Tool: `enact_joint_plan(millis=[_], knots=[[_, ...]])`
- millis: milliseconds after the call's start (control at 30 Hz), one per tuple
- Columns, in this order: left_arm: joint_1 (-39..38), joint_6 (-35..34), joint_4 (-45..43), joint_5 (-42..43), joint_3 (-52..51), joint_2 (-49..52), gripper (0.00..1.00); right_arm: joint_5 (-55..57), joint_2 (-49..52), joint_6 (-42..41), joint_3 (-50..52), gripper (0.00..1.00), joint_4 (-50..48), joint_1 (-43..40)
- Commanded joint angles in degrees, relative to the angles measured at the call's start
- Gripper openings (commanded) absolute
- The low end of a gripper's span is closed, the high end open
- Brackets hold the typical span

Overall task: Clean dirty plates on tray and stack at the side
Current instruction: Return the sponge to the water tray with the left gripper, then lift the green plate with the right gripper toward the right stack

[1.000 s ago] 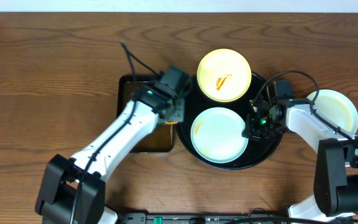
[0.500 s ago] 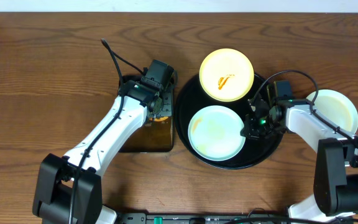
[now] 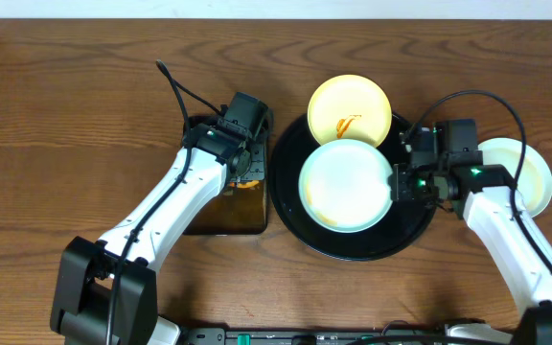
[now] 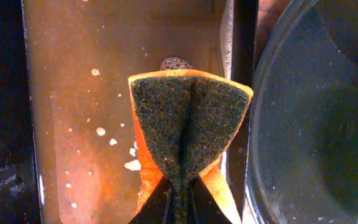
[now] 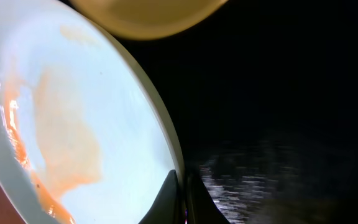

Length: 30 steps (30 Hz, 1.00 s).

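Observation:
A mint-blue plate [image 3: 345, 185] with orange sauce smears is lifted over the round black tray [image 3: 353, 249]. My right gripper [image 3: 397, 182] is shut on its right rim; the right wrist view shows the rim [image 5: 166, 146] between the fingers [image 5: 182, 199]. A pale yellow plate [image 3: 350, 110] with an orange smear sits at the tray's back, partly under the mint plate. Another pale plate [image 3: 525, 172] lies on the table to the right, behind my right arm. My left gripper [image 3: 245, 172] is shut on an orange and dark sponge [image 4: 185, 118] over the rectangular pan [image 4: 73, 112].
The rectangular dark pan [image 3: 204, 218] holds brownish water and sits just left of the tray. The tray's rim [image 4: 260, 124] lies close to the sponge's right side. Cables trail from both arms.
My right gripper has lifted the mint-blue plate off the tray and shifted it back and right, over the yellow plate's edge. My left arm had moved to the pan and now holds still.

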<state>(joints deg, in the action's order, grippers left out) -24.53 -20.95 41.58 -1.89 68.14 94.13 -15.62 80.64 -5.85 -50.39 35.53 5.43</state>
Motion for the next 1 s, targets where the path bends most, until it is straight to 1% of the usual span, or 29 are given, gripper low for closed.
enact_joint_plan(millis=[0,67,300,367,733,867,967], knots=[[0.11,0.33,0.13,-0.79,0.33,-0.13,0.08,11.87,-3.98,0.76,-0.24,0.01,-0.13,-0.02],[0.37,0.33,0.11,-0.83,0.33,-0.09,0.09,17.81,-6.80,0.81,-0.24,0.01,-0.13,0.55],[1.11,0.33,-0.02,-2.73,0.31,0.24,0.08,30.88,-13.09,2.19,-0.24,0.01,0.00,5.38],[1.11,0.31,-0.13,-2.97,0.31,0.24,0.09,34.53,-13.90,3.17,-0.24,0.01,0.07,7.67],[1.11,0.31,-0.26,-3.34,0.31,0.24,0.09,63.52,-14.05,4.26,-0.24,0.01,-0.04,23.43],[1.11,0.31,-0.26,-3.34,0.31,0.24,0.08,68.94,-14.05,4.81,-0.24,0.01,-0.22,27.34],[1.11,0.31,-0.26,-3.34,0.31,0.24,0.09,69.85,-14.05,6.25,-0.24,0.01,-0.96,28.30]])
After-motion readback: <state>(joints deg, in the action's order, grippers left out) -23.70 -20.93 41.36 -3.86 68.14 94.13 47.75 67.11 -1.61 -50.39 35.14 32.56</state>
